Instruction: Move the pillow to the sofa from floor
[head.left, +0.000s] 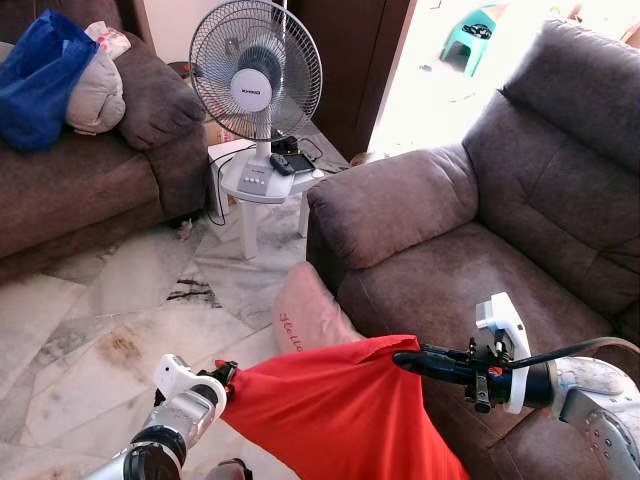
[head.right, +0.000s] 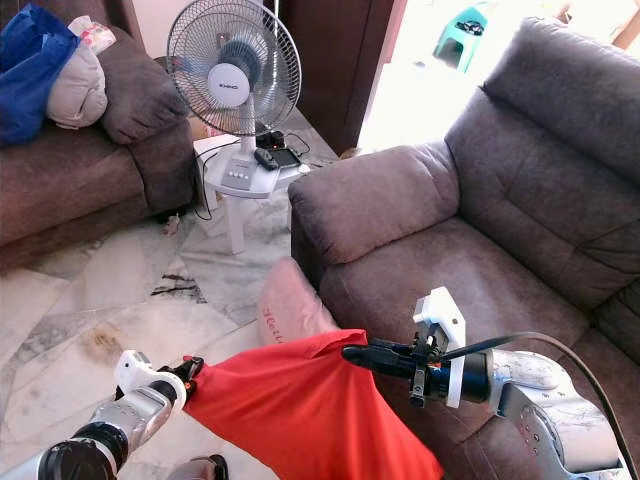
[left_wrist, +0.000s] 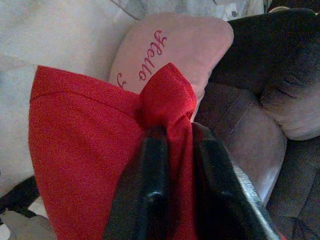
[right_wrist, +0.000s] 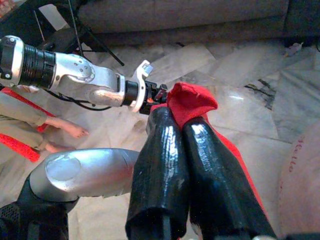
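Red fabric, a thin bright red cloth, hangs stretched between the robot's two grippers, low in the foreground. The left gripper (head.left: 226, 379) has its two black fingers clamped on one corner of the red cloth, over the marble floor (head.left: 120, 330). The right gripper (head.left: 410, 360) has its fingers pressed together on the opposite corner, above the seat of the brown upholstered armchair sofa (head.left: 470, 250). The red cloth sags between the two, off the floor, spanning from the floor side to the front edge of the sofa seat.

Just behind it, a pale pink pillow with red "Hello" lettering (head.left: 305, 315) leans on the floor against the sofa's front corner.

Beyond, a white pedestal fan (head.left: 255, 70) stands on a small white plastic table (head.left: 262, 190), between the sofa and a second brown sofa (head.left: 90, 180) on the robot's left. That sofa carries a blue bag (head.left: 40, 75) and a beige bundle (head.left: 98, 95). In the right wrist view, a person's bare feet (right_wrist: 62, 132) rest on the floor near the left arm.
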